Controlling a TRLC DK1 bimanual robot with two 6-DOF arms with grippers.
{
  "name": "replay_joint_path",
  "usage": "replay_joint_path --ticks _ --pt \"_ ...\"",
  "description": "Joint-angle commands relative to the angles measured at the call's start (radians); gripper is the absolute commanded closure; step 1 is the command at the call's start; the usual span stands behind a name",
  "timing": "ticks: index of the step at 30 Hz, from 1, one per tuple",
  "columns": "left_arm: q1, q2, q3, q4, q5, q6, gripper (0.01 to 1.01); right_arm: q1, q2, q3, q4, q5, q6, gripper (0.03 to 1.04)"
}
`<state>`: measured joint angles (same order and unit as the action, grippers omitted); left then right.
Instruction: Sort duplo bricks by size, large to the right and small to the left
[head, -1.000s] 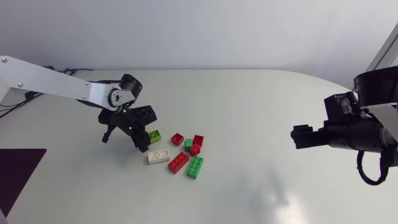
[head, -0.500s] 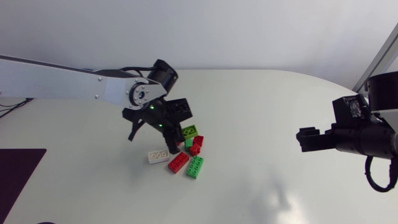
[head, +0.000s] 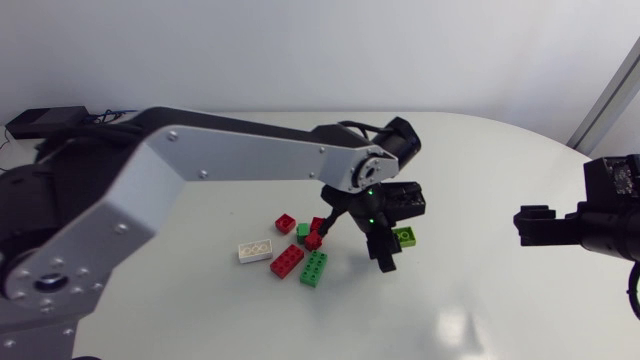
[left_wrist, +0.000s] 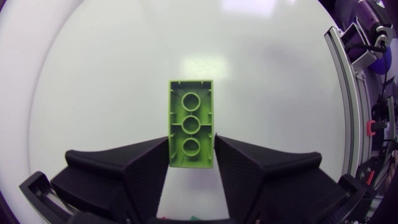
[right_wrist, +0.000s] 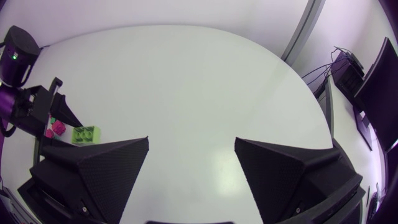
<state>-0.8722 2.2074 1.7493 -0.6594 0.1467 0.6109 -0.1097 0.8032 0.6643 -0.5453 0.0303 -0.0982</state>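
the left jaws pinch one end of a lime-green rectangular plastic duplo brick (left_wrist: 189, 118) just right of the pile of mixed bricks (head: 287, 260). the right jaws sit spread and empty, well right of it. so shallow a hold may let the brick pivot and fall short.

No text, labels, numbers or signs readable in any view.
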Motion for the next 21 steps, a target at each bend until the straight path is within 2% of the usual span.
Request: replay_joint_path --ticks 1,6,10,14,21 --pt "-0.010 0.060 0.070 -0.023 0.005 -0.033 0.072 -0.008 -0.013 -0.034 -0.019 0.000 -0.018 0.07" --pt "-0.001 0.067 0.115 -0.083 0.005 -0.028 0.052 -0.002 -0.018 -0.048 -0.021 -0.007 -0.018 0.07" --pt "0.067 -0.015 0.093 -0.143 0.011 -0.025 0.052 0.044 -0.010 -0.046 -0.033 -0.024 -0.012 0.07" --pt "0.168 -0.149 -0.034 -0.140 0.025 -0.028 0.052 0.159 0.045 -0.037 -0.022 -0.020 0.026 0.07" --pt "0.308 -0.410 -0.366 -0.060 0.022 -0.020 0.052 0.392 0.217 0.009 0.036 -0.009 0.140 0.07"
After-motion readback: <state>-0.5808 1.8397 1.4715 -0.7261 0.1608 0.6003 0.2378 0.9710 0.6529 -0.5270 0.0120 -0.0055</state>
